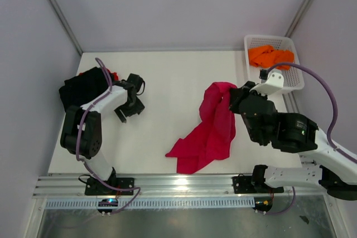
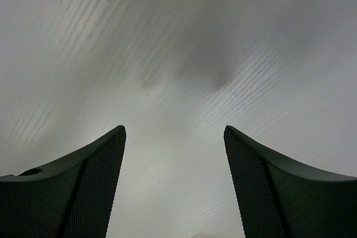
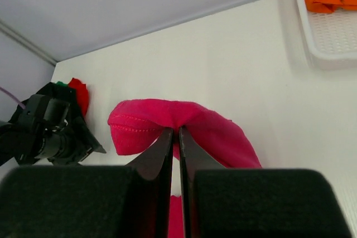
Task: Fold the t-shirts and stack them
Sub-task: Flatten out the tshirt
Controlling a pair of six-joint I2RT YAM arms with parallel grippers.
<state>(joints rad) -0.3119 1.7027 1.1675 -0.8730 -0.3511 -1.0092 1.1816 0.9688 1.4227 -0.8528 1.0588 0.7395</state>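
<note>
A crimson-red t-shirt (image 1: 211, 129) lies bunched in a long drape at the table's middle right. My right gripper (image 1: 237, 94) is shut on its upper edge (image 3: 167, 116) and holds that end lifted; the fingers (image 3: 159, 151) pinch the cloth. A black t-shirt (image 1: 81, 88) with a red one (image 1: 114, 74) under it sits at the left edge, also in the right wrist view (image 3: 80, 94). An orange t-shirt (image 1: 270, 56) lies in the basket. My left gripper (image 1: 129, 107) is open and empty over bare table, beside the black shirt; its fingers (image 2: 95, 185) stand wide apart.
A white mesh basket (image 1: 294, 79) stands at the back right corner, its rim also in the right wrist view (image 3: 321, 54). Grey walls close the table on three sides. A metal rail (image 1: 178, 185) runs along the near edge.
</note>
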